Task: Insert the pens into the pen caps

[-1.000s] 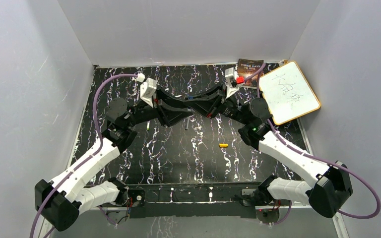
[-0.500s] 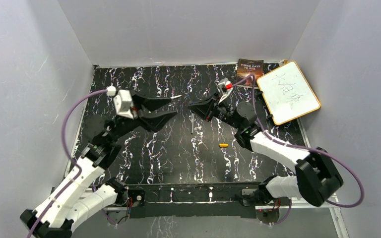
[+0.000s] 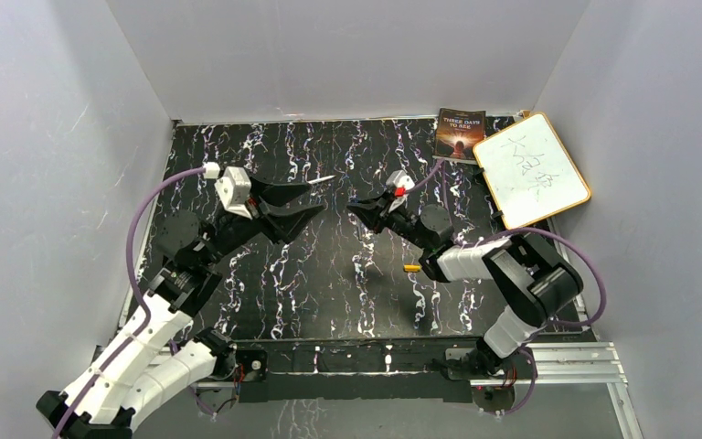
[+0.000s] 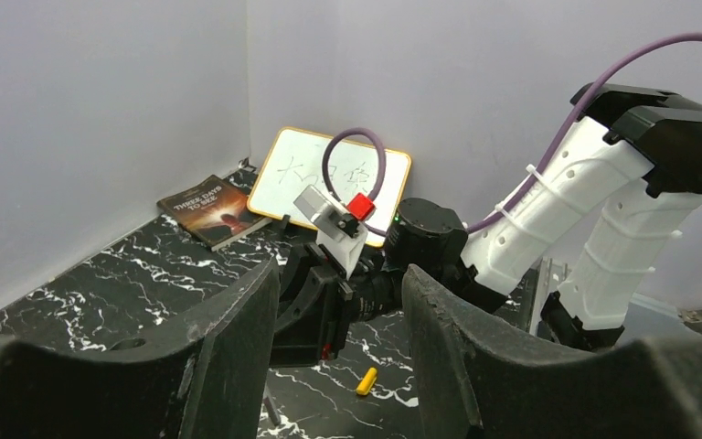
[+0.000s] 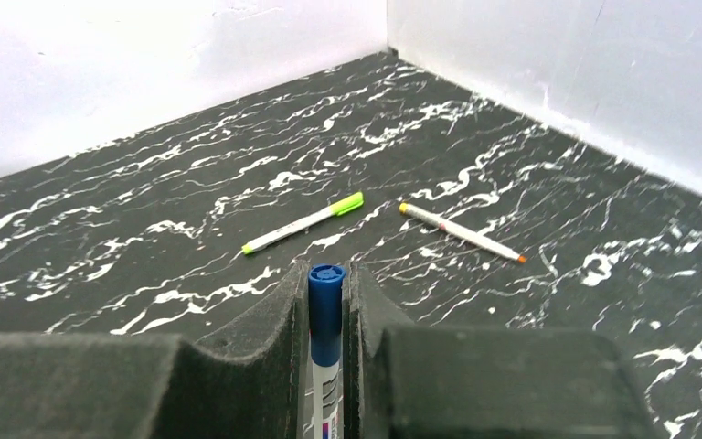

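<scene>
Blue-capped white stick pen [image 5: 326, 320] sits pinched in the right claw [image 5: 326, 274], bottom centre; left claw [image 4: 340, 274] gapes half open, empty. Best lowered gently, clear of the green-ended white pen [image 5: 303, 222] mid-frame.

Marbled table [image 3: 329, 283] bears green-ended pen [image 5: 303, 222]; orange-tipped pen [image 5: 462, 232]; yellow cap [image 3: 411, 268]; book [image 3: 460, 133].

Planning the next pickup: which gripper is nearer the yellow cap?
Right. The right gripper, holding the blue-capped pen, is just beyond the yellow cap; the left gripper, open, is farther left.
</scene>
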Robot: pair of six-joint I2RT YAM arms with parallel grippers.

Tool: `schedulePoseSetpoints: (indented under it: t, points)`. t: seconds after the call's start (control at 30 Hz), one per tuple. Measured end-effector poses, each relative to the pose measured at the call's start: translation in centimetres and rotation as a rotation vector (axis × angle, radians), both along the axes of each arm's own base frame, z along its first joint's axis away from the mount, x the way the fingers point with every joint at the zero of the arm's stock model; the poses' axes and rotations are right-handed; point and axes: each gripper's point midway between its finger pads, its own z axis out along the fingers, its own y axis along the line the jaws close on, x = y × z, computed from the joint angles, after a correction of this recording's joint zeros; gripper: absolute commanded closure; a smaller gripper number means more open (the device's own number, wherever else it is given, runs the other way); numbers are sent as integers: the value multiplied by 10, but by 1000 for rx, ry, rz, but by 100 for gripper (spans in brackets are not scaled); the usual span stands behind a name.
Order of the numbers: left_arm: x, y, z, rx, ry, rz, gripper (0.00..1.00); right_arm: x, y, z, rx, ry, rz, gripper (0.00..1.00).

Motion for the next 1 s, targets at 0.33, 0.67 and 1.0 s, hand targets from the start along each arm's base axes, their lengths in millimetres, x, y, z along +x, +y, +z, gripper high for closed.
schedulePoseSetpoints:
  t: [0.33,0.67,1.0]
  points:
    - [13,-8,-18,31,54,3,49,15,20,-21,11,-155,72,100]
    - [13,-6,-21,32,66,16,49,-11,5,-141,-104,168,116,100]
    - [26,-18,-42,41,138,-7,41,-5,4,-72,55,149,92,100]
